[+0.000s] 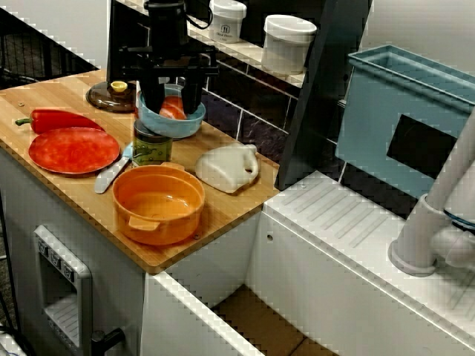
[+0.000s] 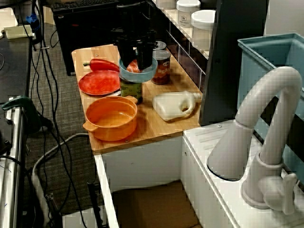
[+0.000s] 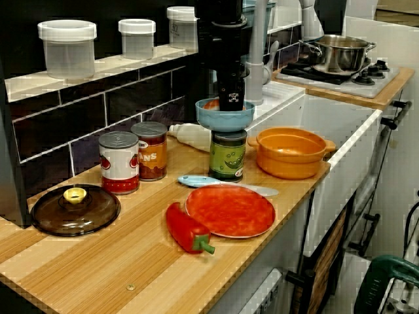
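My black gripper (image 1: pixel 172 95) reaches straight down into a light blue bowl (image 1: pixel 171 122). Its two fingers stand on either side of a red fruit (image 1: pixel 172 110) in the bowl and seem to press on it. The bowl rests on top of a green can (image 1: pixel 152 146); whether it bears on the can or hangs just over it I cannot tell. In the side view the gripper (image 2: pixel 137 56) hides most of the fruit above the bowl (image 2: pixel 137 74). In the view along the counter the gripper (image 3: pixel 230 99) enters the bowl (image 3: pixel 224 119) above the can (image 3: pixel 227 154).
Around the can are an orange pot (image 1: pixel 158 204), a red plate (image 1: pixel 74 150), a red pepper (image 1: pixel 59 119), a blue-handled knife (image 1: pixel 111 172) and a white jug (image 1: pixel 228 167) on its side. Two cans (image 3: pixel 119 162) and a brown lid (image 3: pixel 74 209) sit by the tiled wall.
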